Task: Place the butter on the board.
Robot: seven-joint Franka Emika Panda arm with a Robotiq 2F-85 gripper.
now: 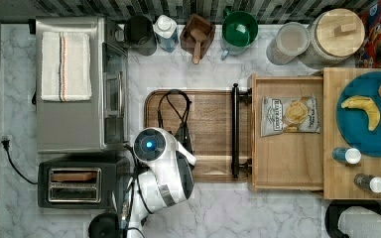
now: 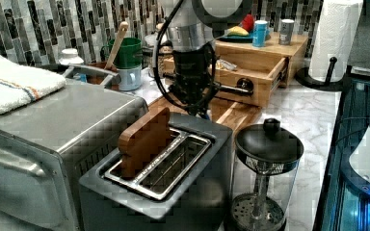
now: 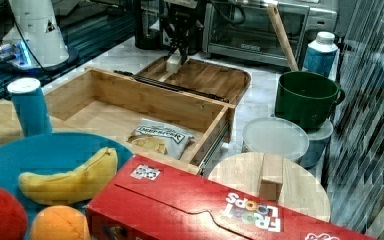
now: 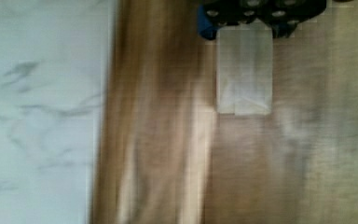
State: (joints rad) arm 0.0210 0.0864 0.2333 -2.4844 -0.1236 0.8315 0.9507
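Gripping the butter (image 4: 244, 70) in clenched jaws over the dark board (image 1: 213, 124), lying on the marble counter (image 1: 178, 69) beside the toaster (image 1: 74, 184).

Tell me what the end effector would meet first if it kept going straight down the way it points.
Likely the board: the end effector points down over it, with the butter between its fingers, so the butter would touch first. The remaining height is unclear.

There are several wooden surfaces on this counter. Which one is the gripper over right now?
The dark brown board with the rim groove, between the toaster oven and the paler open drawer. The gripper holds the butter over it.
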